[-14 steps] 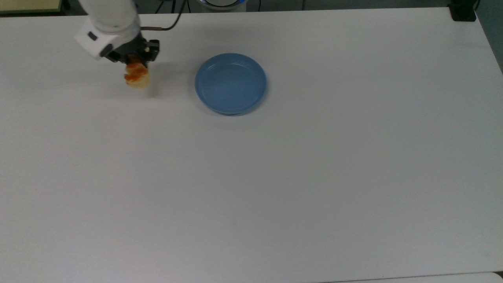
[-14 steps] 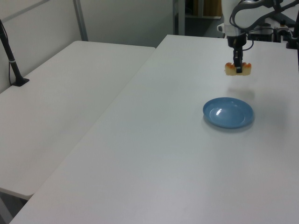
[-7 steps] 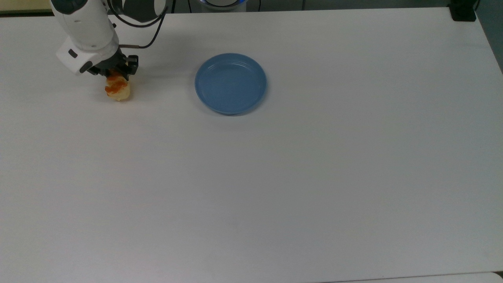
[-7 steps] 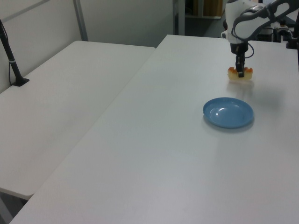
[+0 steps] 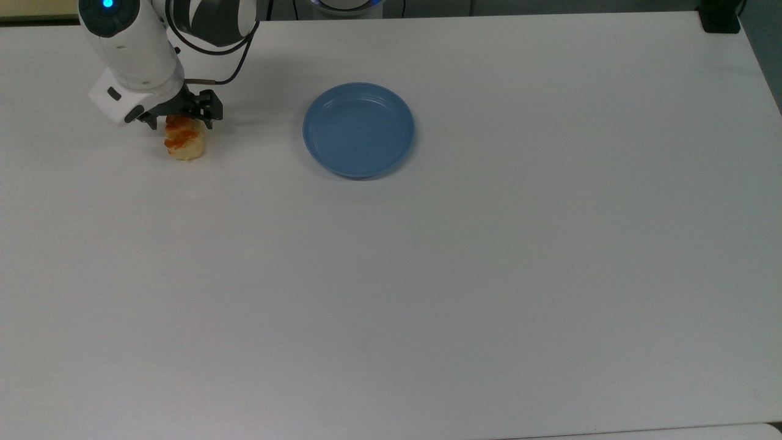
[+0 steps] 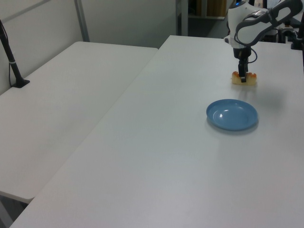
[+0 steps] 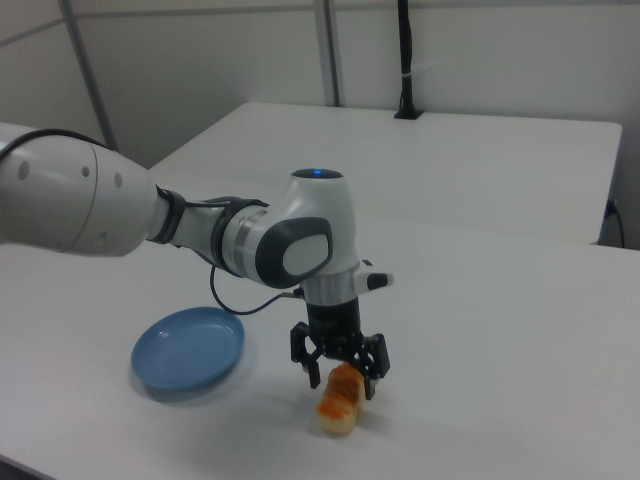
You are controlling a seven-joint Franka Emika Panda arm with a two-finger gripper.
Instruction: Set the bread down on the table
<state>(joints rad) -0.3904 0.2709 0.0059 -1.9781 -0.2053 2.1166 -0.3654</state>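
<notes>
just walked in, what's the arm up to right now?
The Panda arm is setting the bread down on the white table. The bread sits on the tabletop, well off to the top view's left of the empty blue plate. The gripper hangs right over it with its fingers spread wide to either side, so it looks released. Next move is probably lifting clear.
</notes>
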